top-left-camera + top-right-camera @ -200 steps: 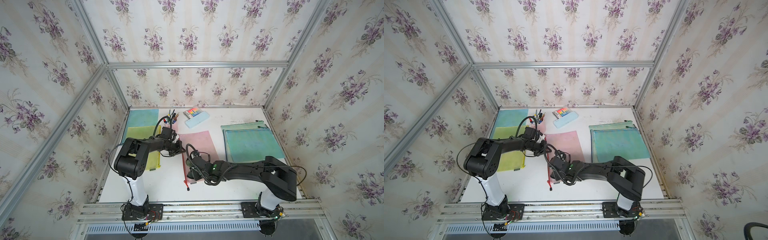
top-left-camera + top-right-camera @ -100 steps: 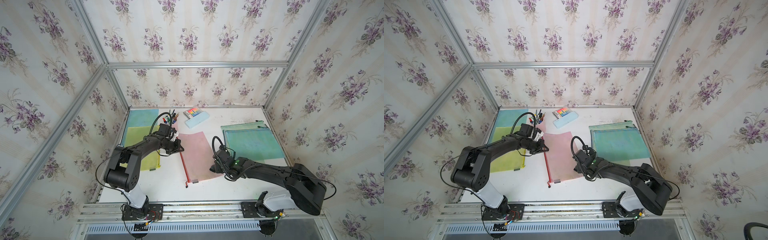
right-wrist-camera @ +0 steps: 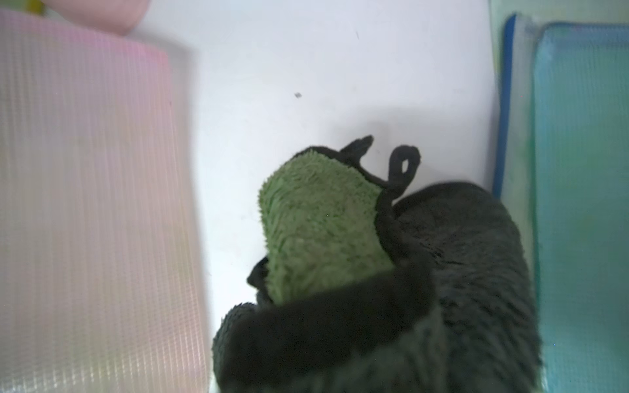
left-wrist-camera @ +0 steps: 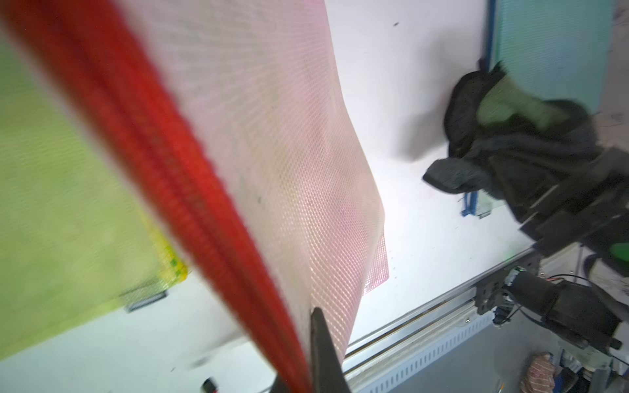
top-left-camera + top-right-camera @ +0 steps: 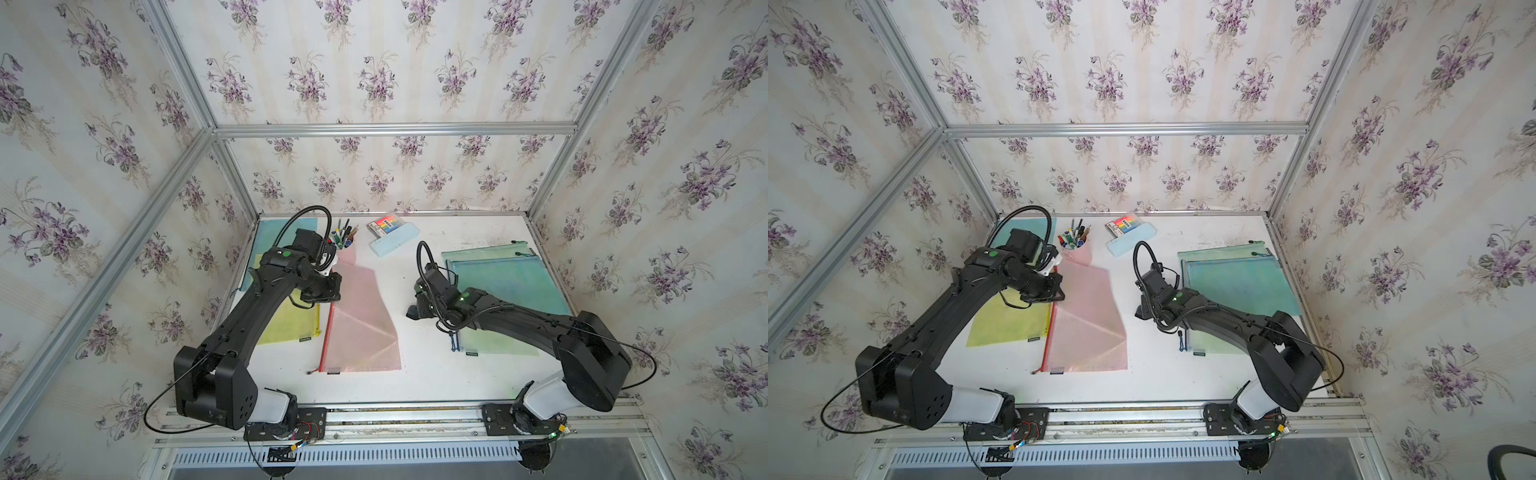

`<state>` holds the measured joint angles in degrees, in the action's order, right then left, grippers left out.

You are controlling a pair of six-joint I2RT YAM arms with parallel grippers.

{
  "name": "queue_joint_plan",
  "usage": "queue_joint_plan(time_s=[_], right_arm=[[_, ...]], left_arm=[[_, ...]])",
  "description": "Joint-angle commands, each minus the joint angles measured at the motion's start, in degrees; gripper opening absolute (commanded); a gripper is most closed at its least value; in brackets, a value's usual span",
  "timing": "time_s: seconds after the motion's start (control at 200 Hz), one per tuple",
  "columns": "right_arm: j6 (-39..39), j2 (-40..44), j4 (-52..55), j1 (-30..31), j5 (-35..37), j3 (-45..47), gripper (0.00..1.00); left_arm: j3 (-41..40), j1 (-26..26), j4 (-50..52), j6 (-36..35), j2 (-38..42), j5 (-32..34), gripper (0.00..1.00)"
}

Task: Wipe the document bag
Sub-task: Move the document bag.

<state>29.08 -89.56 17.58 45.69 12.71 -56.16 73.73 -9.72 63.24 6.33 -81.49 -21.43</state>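
The pink mesh document bag [image 5: 361,328] [image 5: 1088,324] with a red zipper lies mid-table, creased and raised at its far end. There my left gripper [image 5: 328,291] [image 5: 1054,291] is shut on the zipper edge, which the left wrist view shows running between its fingers [image 4: 321,340]. My right gripper [image 5: 419,303] [image 5: 1144,305] is shut on a dark cloth with a green side [image 3: 323,231] [image 4: 503,136]. The cloth is held above bare table to the right of the pink bag [image 3: 85,204], apart from it. The cloth hides the right fingers.
A yellow bag [image 5: 291,324] lies under my left arm. Teal bags [image 5: 507,282] are stacked under my right arm. At the back stand a pink pen cup [image 5: 343,245], a light blue box [image 5: 392,241] and a pale blue bag [image 5: 270,232].
My right gripper has carried the cloth rightward across the pink bag and off it, up above the table. The left gripper has kept its hold on the zipper edge.
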Motion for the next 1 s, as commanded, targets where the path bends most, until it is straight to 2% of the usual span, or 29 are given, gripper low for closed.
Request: queue_joint_plan(time_s=[0.0, 0.115, 0.28, 0.52, 0.799, 0.849, 0.869, 0.899, 0.934, 0.944, 0.954, 0.994], right_arm=[[-4.7, -4.6, -0.9, -0.2, -2.0, -4.6, 0.22], [-7.4, -10.2, 0.1, -0.8, -3.6, -10.8, 0.22], [-8.9, -12.5, -0.4, -3.2, -5.2, -15.5, 0.22], [-9.9, -15.3, 1.1, -6.8, -6.9, -19.6, 0.22], [-11.2, -19.0, 3.1, -9.8, -8.2, -25.7, 0.22], [-11.4, -19.4, 3.6, -10.2, -8.3, -26.6, 0.22], [-11.5, -19.4, 3.7, -10.3, -8.4, -26.8, 0.22], [-11.5, -19.5, 4.0, -10.5, -8.5, -27.1, 0.22], [-11.3, -19.5, 4.0, -10.9, -8.7, -27.2, 0.22], [-11.3, -19.4, 4.0, -10.9, -8.8, -27.2, 0.22], [-11.3, -19.4, 4.0, -11.0, -8.8, -27.2, 0.22], [-11.1, -19.3, 4.2, -11.3, -9.2, -27.2, 0.22]], left_arm=[[1.3, 2.5, 11.9, -4.0, 0.0, 9.5, 0.00], [2.6, 7.6, 12.2, -5.7, -2.4, 11.1, 0.00], [6.7, 13.1, 8.9, -8.1, -7.8, 16.1, 0.00], [17.7, 14.3, 7.1, -11.6, -17.3, 22.1, 0.00], [27.9, 17.4, 3.5, -15.9, -34.6, 27.4, 0.03], [28.9, 17.8, 2.1, -16.6, -36.0, 28.8, 0.10], [29.3, 17.9, 1.6, -17.1, -36.3, 29.0, 0.16], [29.8, 18.1, 1.0, -17.7, -36.7, 29.3, 0.28], [30.0, 18.3, 0.0, -18.4, -36.8, 30.0, 0.51], [30.0, 18.3, -0.4, -18.5, -36.8, 30.2, 0.54], [30.1, 18.3, -0.6, -18.6, -36.8, 30.3, 0.61], [30.5, 18.6, -1.1, -18.9, -36.8, 30.4, 0.69]])
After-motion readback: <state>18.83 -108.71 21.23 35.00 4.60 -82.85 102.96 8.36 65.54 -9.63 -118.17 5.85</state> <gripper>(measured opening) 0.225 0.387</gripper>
